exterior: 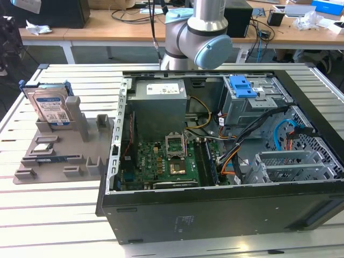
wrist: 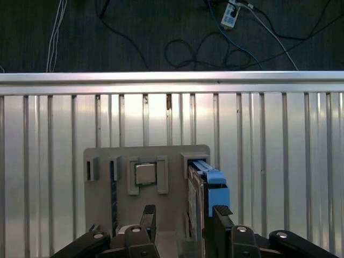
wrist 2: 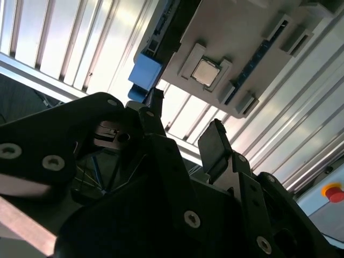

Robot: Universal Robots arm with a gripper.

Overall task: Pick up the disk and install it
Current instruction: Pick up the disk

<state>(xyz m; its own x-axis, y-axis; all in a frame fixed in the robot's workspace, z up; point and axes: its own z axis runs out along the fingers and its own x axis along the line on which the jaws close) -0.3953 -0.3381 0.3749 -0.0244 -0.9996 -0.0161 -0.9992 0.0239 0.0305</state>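
Note:
The disk [exterior: 51, 105] stands on edge at the back of a grey fixture [exterior: 70, 156], on the exterior view's left; it is silver with a white-and-blue label and a blue bracket. In the first wrist view the disk [wrist: 207, 188] shows edge-on, its blue bracket just beyond one black finger [wrist: 220, 215]. My gripper [wrist: 184, 217] hangs above the fixture [wrist: 107, 204], open and holding nothing. The second wrist view has the gripper [wrist 2: 185, 126] open too, with the blue bracket of the disk [wrist 2: 144, 72] past its fingertips.
The open computer case [exterior: 215, 215] fills the exterior view's middle and right, with a blue-handled drive cage [exterior: 244, 88], power supply [exterior: 160, 99] and motherboard [exterior: 166, 161]. The arm [exterior: 196, 32] rises behind it. A chip [wrist: 145, 173] sits in the fixture. A red stop button [wrist 2: 333, 192] is nearby.

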